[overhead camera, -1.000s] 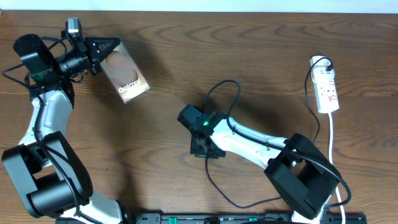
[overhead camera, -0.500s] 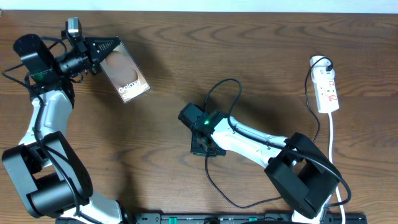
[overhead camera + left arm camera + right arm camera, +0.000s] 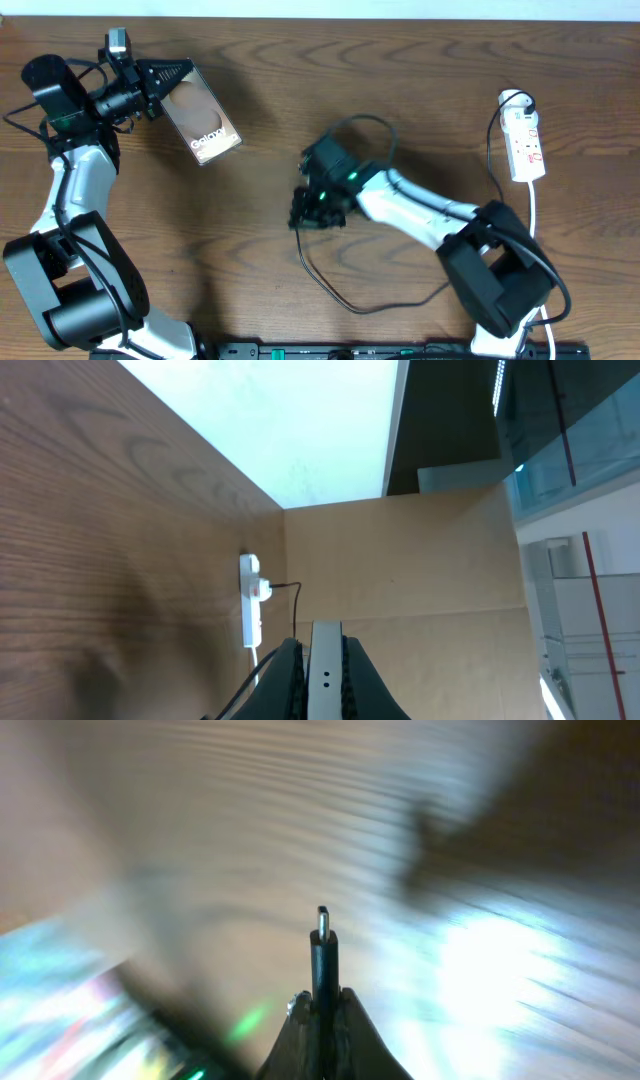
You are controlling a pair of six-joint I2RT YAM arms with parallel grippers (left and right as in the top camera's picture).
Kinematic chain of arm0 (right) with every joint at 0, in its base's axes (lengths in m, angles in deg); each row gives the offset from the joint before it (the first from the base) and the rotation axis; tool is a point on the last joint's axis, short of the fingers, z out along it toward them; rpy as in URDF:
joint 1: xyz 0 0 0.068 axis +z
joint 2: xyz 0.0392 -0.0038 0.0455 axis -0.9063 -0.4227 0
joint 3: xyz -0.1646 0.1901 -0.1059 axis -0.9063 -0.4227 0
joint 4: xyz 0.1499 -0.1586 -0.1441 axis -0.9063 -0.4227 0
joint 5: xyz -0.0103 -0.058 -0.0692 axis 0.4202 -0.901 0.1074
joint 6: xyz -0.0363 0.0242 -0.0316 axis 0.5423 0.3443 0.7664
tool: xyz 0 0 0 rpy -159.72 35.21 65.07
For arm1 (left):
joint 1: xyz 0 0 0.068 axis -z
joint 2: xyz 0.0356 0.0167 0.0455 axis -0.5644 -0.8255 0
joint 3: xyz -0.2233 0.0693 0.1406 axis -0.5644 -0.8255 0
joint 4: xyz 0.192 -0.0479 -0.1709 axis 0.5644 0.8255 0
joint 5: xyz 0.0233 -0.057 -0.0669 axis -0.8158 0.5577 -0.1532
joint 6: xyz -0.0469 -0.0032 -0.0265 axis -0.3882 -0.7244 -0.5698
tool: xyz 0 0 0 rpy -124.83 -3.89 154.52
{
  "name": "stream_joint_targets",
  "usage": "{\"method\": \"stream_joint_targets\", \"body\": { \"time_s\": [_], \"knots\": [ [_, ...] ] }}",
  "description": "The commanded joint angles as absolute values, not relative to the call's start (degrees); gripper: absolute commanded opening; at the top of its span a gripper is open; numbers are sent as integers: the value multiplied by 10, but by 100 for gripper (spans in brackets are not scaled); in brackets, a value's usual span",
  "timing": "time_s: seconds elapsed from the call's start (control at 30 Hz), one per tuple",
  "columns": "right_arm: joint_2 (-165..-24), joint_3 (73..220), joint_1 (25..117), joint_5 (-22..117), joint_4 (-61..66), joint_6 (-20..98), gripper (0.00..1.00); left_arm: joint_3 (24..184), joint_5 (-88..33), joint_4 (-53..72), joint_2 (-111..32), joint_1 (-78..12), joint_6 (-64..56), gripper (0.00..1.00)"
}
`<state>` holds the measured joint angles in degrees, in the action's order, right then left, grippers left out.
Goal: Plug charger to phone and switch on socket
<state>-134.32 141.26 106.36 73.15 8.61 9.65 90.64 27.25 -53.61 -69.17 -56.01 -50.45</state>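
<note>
**Overhead view: plug tip and phone each clamped, well apart**

Nearest the front edge of the table, the charger trails its black cable in a loose loop over the wood. From there it rises to the right jaws at mid-table. Those jaws are closed tight on the charger just behind its end. In the right wrist view the slim plug tip stands straight out from between the pinched fingers (everything behind it is a blur).

Farther back and off to the left, the phone is held at one end by the left jaws, closed firmly on it. Its brownish face is up and its white lettering is at the free end. The left wrist view shows only a thin pale edge between the black fingers. Phone and plug tip are well apart.

At the far right lies the socket, its white cord running back toward the front edge. It is also visible, small, in the left wrist view.
</note>
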Motion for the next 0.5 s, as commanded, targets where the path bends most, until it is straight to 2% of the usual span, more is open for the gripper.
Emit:
{"method": "stream_joint_targets", "body": {
  "time_s": [0.0, 0.07, 0.2, 0.27, 0.33, 0.4, 0.47],
  "knots": [
    [-1349, 1418, 1003, 1057, 161, 192, 1, 919, 268, -541, -678, -568, -505, 7],
    [-1349, 1418, 980, 1101, 206, 196, 1, 919, 268, -549, -678, -572, -505, 7],
    [-1349, 1418, 951, 1079, 274, 207, 1, 919, 269, -583, -678, -576, -510, 7],
    [-1349, 1418, 942, 1083, 315, 208, 7, 919, 271, -602, -678, -577, -521, 7],
    [-1349, 1418, 937, 1144, 392, 203, 9, 919, 271, -630, -678, -577, -537, 7],
    [-1349, 1418, 937, 1178, 450, 174, 9, 919, 271, -659, -678, -577, -551, 7],
    [-1349, 1418, 944, 1208, 562, 94, 9, 919, 270, -710, -678, -577, -591, 8]
  ]
}}
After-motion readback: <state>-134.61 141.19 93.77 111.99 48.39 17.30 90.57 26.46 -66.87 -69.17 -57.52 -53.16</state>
